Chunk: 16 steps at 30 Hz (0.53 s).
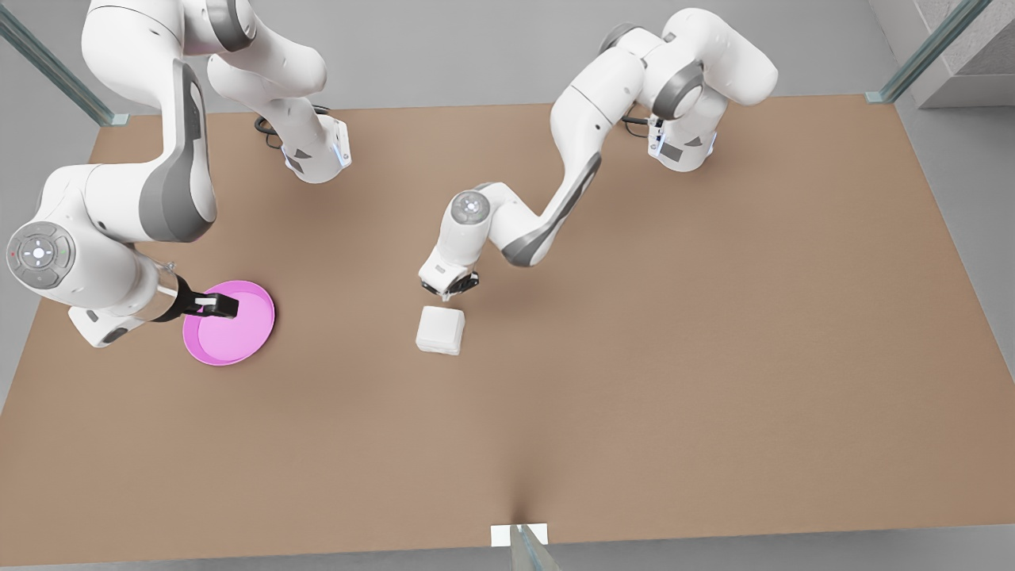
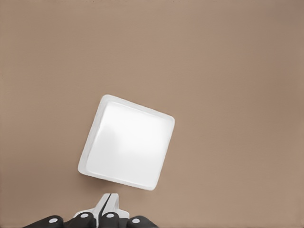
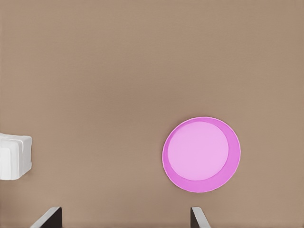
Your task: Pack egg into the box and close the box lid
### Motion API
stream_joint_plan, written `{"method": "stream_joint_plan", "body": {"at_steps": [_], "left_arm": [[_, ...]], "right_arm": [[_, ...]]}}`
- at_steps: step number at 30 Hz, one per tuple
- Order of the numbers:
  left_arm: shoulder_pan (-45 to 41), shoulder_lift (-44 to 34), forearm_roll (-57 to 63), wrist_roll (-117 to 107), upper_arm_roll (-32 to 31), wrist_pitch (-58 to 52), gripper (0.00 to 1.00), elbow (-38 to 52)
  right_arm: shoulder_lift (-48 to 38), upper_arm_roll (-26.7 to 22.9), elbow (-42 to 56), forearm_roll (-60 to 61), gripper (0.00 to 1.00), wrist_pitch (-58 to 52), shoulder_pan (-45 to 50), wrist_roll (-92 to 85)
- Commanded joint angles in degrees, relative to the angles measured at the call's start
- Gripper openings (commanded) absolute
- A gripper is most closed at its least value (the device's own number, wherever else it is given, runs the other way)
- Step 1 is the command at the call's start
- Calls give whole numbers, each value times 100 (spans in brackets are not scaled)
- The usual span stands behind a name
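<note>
White lid [image 2: 127, 145] lies flat on the box [image 1: 440, 330] mid-table, left gripper [image 1: 449, 290] hovering with fingers pressed together (right gripper [image 1: 216, 305], fingers spread, waits over the pink dish [image 1: 238, 337] near the table's edge), so a gentle downward press should seat it

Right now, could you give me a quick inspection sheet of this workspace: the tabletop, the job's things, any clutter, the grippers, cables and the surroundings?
Surface: brown table, flat and bare around the items.
Job's things: white box near the middle, box lid down over it; egg nothing seen.
Clutter: pink dish at the front view's left, holding nothing.
Grippers: left gripper just beside the box, fingers together; right gripper over the dish's edge, fingers apart.
Cables: black cable at one arm's base.
Surroundings: grey floor, glass rail at the table's corner.
</note>
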Motion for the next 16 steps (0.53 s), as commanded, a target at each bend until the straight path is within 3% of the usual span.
{"method": "stream_joint_plan", "body": {"at_steps": [1, 2, 3, 4, 6, 8, 10, 11, 16], "left_arm": [[604, -435, -98, -267, -49, -1473, 21, 23], [1525, -699, -538, 952, -14, -4054, 21, 531], [3003, -700, -705, 3070, -23, -6150, 30, 1147], [4040, -708, -530, 4389, 12, -6644, 100, 1218], [4463, -1103, 314, 6077, 12, -6583, 100, 1868], [4490, -2386, 1176, 6562, -41, -6794, 100, 1702], [4437, -3555, 1167, 6615, -23, -6162, 100, 244], [4420, -3775, 1193, 6615, -15, -5801, 100, -231], [4420, -3785, 1185, 6606, -6, -5800, 100, -250]], "right_arm": [[-7, -1, 3, -6, 100, -8, 16, -124], [-7, -1, 3, -50, 100, -8, 25, -124], [-15, -1, -6, -50, 100, -8, -10, -124], [-15, -1, 3, -59, 100, -8, 16, -124], [-15, -1, 3, -50, 100, -8, -10, -124], [-15, -1, 3, -59, 100, -8, 16, -124], [-15, -1, 3, -59, 100, -17, 16, -124], [-15, -1, 3, -59, 100, -8, 7, -124], [-15, -1, -6, -50, 100, -35, 16, -133]]}}
